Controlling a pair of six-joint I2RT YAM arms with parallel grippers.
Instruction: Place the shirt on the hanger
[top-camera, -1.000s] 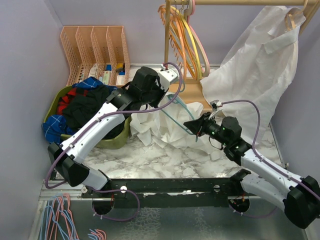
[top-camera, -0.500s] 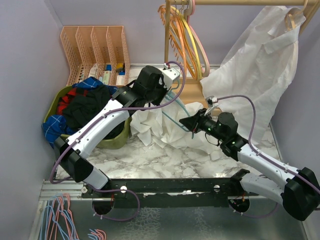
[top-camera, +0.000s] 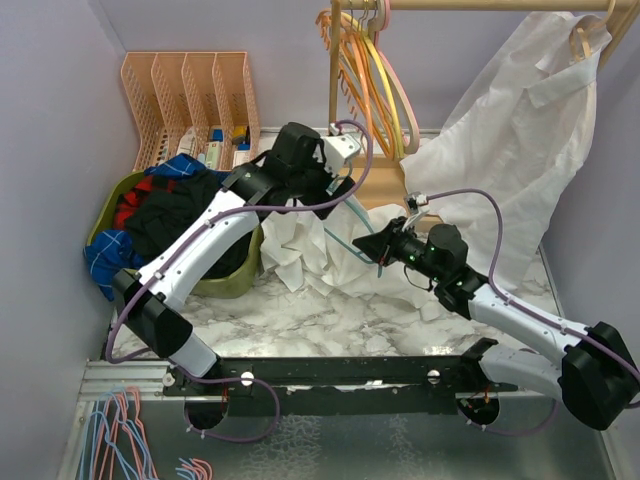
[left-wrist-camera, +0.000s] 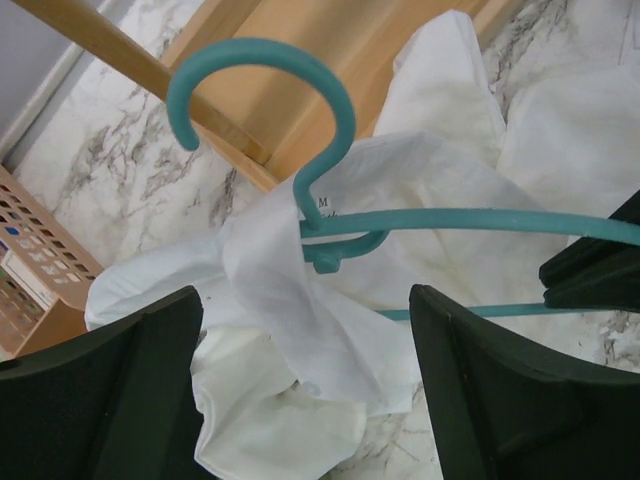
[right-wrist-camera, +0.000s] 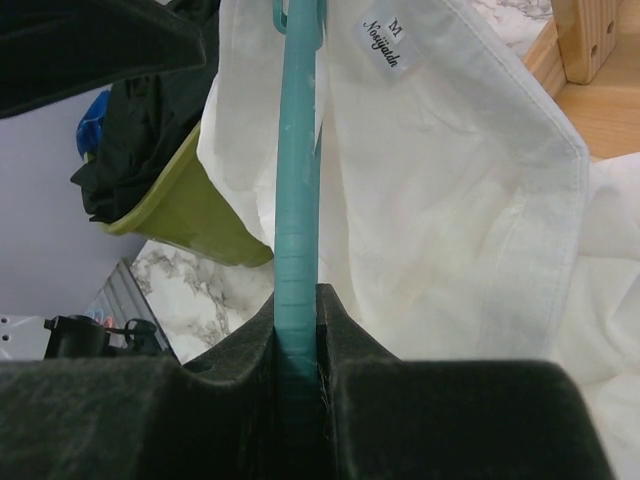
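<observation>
Between the fingers of the right hand (right-wrist-camera: 298, 312), the slim teal plastic hanger with the curved hook (right-wrist-camera: 297, 180) is sitting edge-on, with the pads pressing together on its bar. Just beyond that grip, the collar of the large white thin-fabric shirt (right-wrist-camera: 450, 200) is draping against the hanger's neck with its size label showing. The rest is lying bunched on the marble bench (top-camera: 300, 320) below. Opposite, the left hand (left-wrist-camera: 305, 300) is hovering with fingers spread, seemingly touching neither cloth nor hanger, and the hook is curling up beyond them.

As I judge it, the cloth is only resting loosely, so tilting the hanger could be sending it sliding off. The narrow bar could be twisting in the pinch. A careless left-hand closure might be trapping hanger and cloth together, or knocking the hook against the tan wooden rack base (left-wrist-camera: 330, 60) behind.
</observation>
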